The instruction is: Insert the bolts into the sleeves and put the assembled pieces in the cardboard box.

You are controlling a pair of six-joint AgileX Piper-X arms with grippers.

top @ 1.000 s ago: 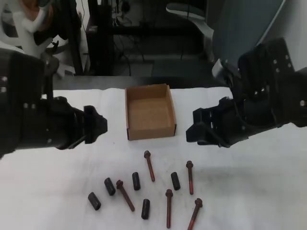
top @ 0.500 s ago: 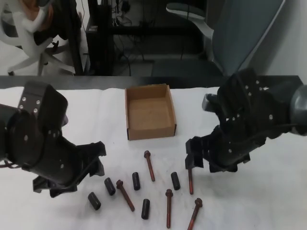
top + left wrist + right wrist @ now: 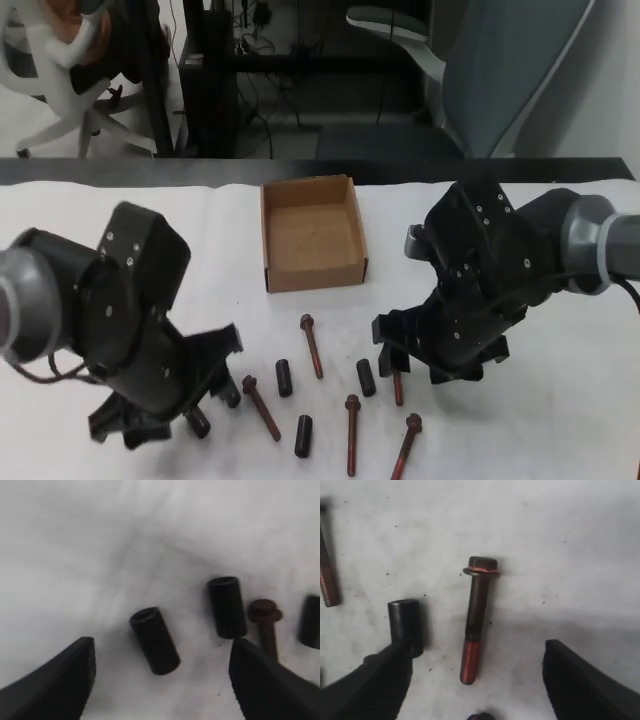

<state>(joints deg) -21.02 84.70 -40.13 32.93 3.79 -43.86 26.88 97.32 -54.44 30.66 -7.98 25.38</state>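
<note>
- The left tool [image 3: 161, 647] hangs low over the desk [image 3: 75, 540], spread wide and holding nothing. A sleeve [image 3: 154, 640] lies in the gap between its fingers and touches neither.
- That sleeve's long axis runs aslant across the line joining the fingers. A small wrist turn would probably square the pinch.
- A second sleeve [image 3: 227, 607] lies just beside it, with a bolt head [image 3: 264, 612] next to that one. Both are close to one finger and could be nudged.
- The right tool [image 3: 472, 650] is also spread and empty, low over a bolt [image 3: 479, 612] lying between its fingers. The bolt's axis crosses the finger line about squarely, and its head points toward the box.
- One right finger [image 3: 385, 680] sits at the end of a third sleeve [image 3: 406, 622]. Whether they touch, I cannot tell.
- The left arm is nearer the sleeve and the right arm nearer the bolt.
- Farther off, the box [image 3: 313, 235] stands open between the arms, well apart from the parts, with nothing in it.
</note>
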